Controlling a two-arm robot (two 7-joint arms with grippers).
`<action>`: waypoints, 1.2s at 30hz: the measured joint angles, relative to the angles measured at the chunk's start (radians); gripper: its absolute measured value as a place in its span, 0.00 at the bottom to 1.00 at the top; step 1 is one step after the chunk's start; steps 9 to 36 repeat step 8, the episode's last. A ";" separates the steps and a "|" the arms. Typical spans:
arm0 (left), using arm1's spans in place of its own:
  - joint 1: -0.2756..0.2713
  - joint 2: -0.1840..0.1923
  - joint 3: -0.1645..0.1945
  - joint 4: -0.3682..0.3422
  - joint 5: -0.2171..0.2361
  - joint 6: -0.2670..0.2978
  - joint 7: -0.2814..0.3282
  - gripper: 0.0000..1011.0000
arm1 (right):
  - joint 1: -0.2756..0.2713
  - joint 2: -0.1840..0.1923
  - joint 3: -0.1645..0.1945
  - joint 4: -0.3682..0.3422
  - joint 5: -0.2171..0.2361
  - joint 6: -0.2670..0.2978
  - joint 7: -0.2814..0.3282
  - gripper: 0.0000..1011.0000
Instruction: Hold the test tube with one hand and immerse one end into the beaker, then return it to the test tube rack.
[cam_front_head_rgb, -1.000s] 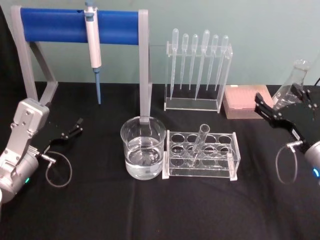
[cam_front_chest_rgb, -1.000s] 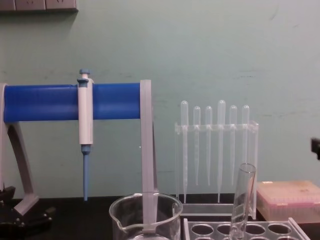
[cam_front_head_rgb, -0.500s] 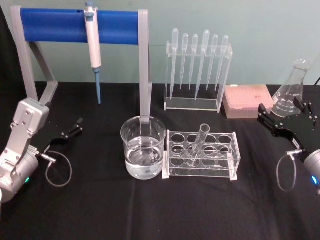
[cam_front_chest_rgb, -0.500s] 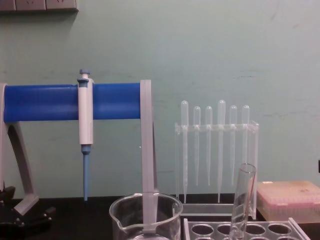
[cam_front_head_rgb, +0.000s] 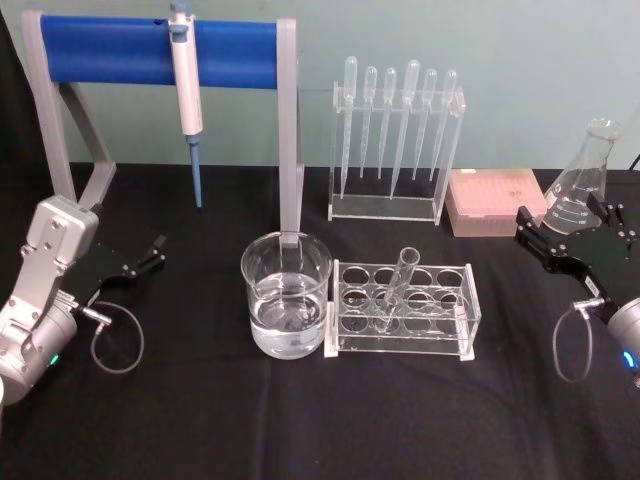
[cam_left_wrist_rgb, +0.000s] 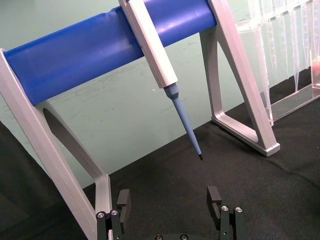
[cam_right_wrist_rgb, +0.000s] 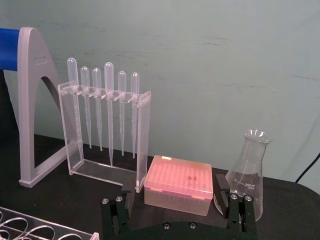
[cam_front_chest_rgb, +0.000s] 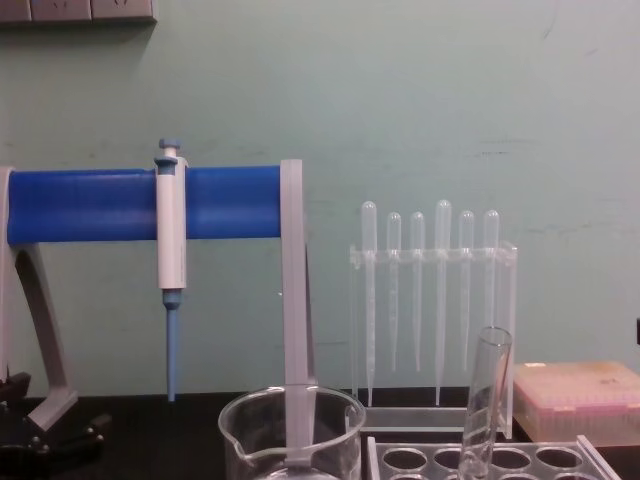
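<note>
Test tube (cam_front_head_rgb: 398, 287) leaning in rack (cam_front_head_rgb: 403, 309): thin, slick, fragile glass; grasp nr rim. L pincer (cam_front_head_rgb: 141, 261) & R pincer (cam_front_head_rgb: 570, 243) both released.

Left gripper (cam_front_head_rgb: 143, 262): black fingers, silver-grey boxy wrist housing, small green light, thin black cable loop. Right gripper (cam_front_head_rgb: 572, 243): black fingers, silver screws at finger bases, grey wrist, blue light, black cable loop.

Erlenmeyer flask (cam_right_wrist_rgb: 247, 172) | printed marking "250 ml" | smaller print beneath unreadable
</note>
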 joint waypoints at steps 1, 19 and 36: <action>0.000 0.000 0.000 0.000 0.000 0.000 0.000 0.99 | 0.000 0.000 0.000 0.000 0.000 0.000 0.000 0.99; 0.000 0.000 0.000 0.000 0.000 0.000 0.000 0.99 | 0.000 0.001 0.000 -0.001 0.000 0.000 -0.001 0.99; 0.000 0.000 0.000 0.000 0.000 0.000 0.000 0.99 | 0.000 0.001 0.000 -0.001 0.000 0.000 -0.001 0.99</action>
